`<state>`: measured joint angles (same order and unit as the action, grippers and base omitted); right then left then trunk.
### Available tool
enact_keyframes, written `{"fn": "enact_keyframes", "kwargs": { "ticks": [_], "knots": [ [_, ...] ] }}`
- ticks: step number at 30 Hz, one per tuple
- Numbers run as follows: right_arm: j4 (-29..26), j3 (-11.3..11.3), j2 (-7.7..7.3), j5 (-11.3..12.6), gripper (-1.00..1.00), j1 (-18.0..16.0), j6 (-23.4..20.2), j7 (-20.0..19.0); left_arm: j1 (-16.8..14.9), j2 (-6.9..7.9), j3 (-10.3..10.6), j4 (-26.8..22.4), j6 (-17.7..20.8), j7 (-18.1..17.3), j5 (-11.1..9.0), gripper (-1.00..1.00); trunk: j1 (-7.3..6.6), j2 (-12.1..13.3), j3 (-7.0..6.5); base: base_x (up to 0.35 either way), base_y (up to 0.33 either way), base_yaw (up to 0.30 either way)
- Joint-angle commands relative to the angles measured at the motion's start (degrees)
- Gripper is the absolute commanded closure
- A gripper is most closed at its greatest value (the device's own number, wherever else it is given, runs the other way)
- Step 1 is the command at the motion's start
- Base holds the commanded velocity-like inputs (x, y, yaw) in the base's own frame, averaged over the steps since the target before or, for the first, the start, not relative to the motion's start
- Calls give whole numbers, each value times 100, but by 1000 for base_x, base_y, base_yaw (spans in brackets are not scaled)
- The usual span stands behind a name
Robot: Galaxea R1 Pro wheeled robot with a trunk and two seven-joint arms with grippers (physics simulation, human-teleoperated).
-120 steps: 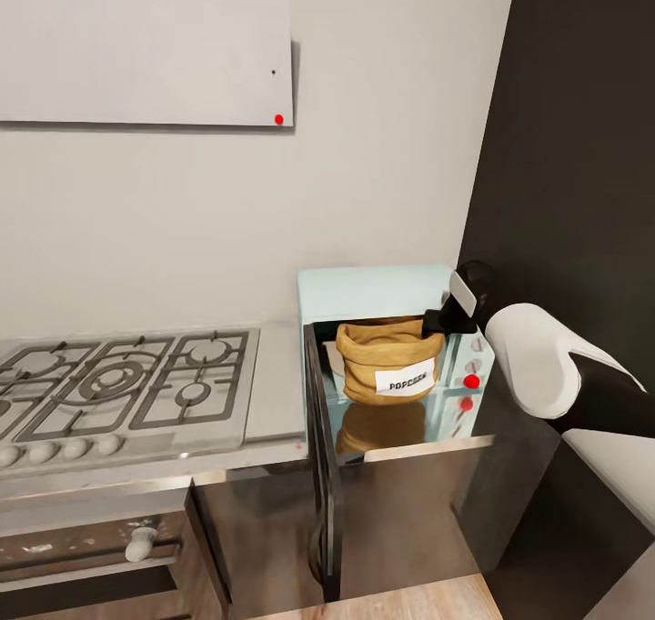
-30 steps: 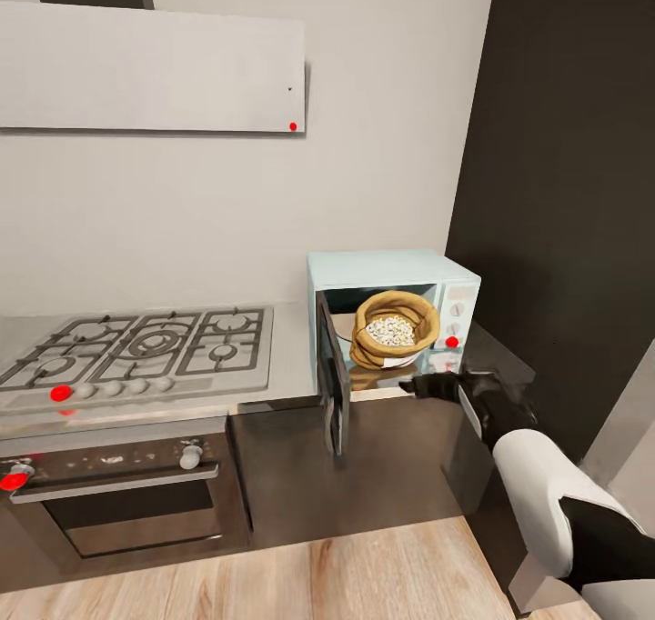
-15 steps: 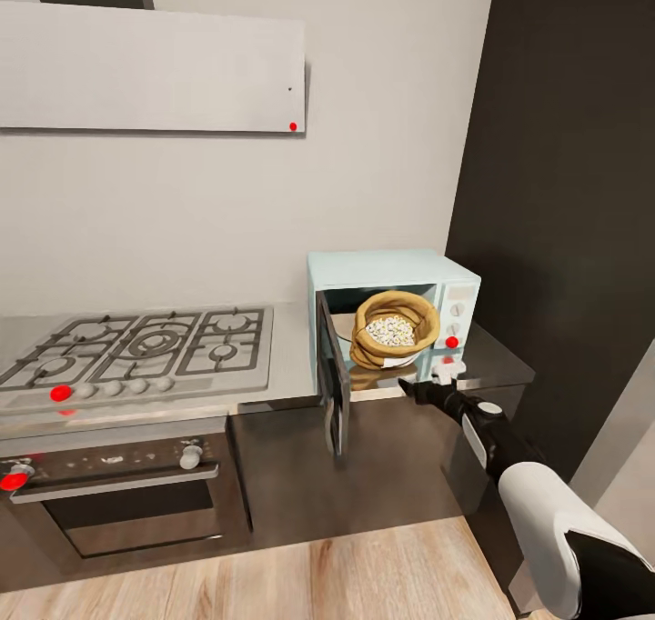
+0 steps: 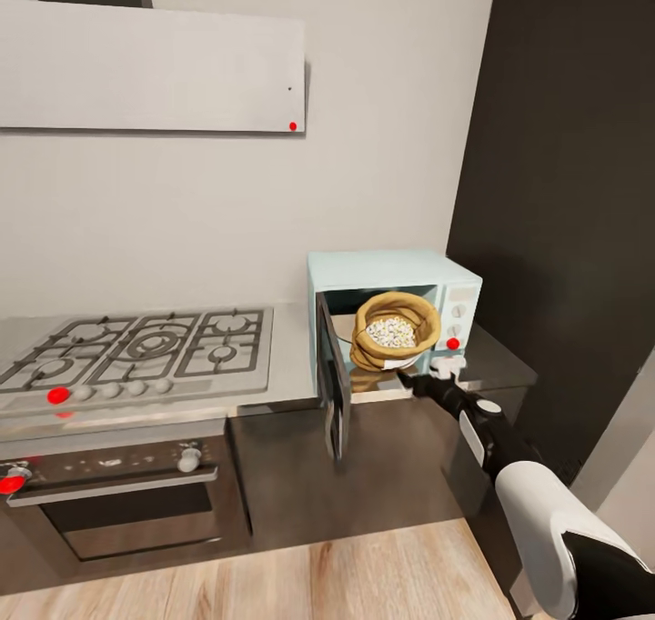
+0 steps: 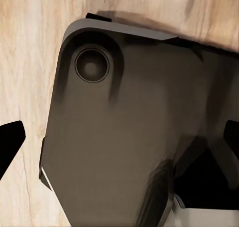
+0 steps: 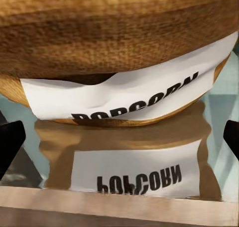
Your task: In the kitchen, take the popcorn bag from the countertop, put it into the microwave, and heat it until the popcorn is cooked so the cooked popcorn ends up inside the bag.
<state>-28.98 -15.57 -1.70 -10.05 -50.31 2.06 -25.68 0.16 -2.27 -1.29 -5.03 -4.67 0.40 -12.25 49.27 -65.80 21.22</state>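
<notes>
The pale-blue microwave (image 4: 382, 270) stands on the grey countertop (image 4: 289, 352) with its dark glass door (image 4: 333, 393) swung open. Inside sits the tan popcorn bag (image 4: 371, 351), and a heap of whitish popcorn (image 4: 391, 331) shows in its mouth. My right gripper (image 4: 405, 380) hovers just in front of the microwave's opening, below the bag, open and holding nothing. In the right wrist view the bag (image 6: 119, 32) with its POPCORN label (image 6: 129, 95) is close ahead, between my open gripper's (image 6: 119, 142) fingertips (image 6: 10, 144). My left gripper (image 5: 119, 142) hangs open over the robot's base (image 5: 114, 137).
A steel gas hob (image 4: 136, 347) lies left of the microwave, with a built-in oven (image 4: 127, 502) below it. A tall dark cabinet (image 4: 564, 193) rises right beside the microwave. A range hood (image 4: 150, 65) hangs on the wall. Wood floor (image 4: 364, 575) lies in front.
Since four seconds ago the camera has pulled back and popcorn now shows in the bag. Over the last second my right gripper has turned and crept up towards the microwave's opening.
</notes>
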Motion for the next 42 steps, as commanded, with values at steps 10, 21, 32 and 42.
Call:
{"fn": "enact_keyframes", "kwargs": {
  "ticks": [10,21,32,42],
  "knots": [
    [-383,-52,20,-58,-100,-5,8,-37,1,-1,-10,-6,-8,4,-15,-100,2,-3,5,160,0,0],
    [-703,4,552,325,-100,-5,-39,-25,1,-10,-20,-19,-8,4,-21,-100,2,-3,5,2,0,0],
    [-735,19,797,275,-100,-5,-56,-6,0,-1,1,-9,-8,-5,3,-100,2,-3,5,253,0,0],
    [-737,15,757,267,-100,-5,-58,-2,1,3,11,-11,-8,-24,3,-100,2,-3,5,162,0,0]
  ]
}}
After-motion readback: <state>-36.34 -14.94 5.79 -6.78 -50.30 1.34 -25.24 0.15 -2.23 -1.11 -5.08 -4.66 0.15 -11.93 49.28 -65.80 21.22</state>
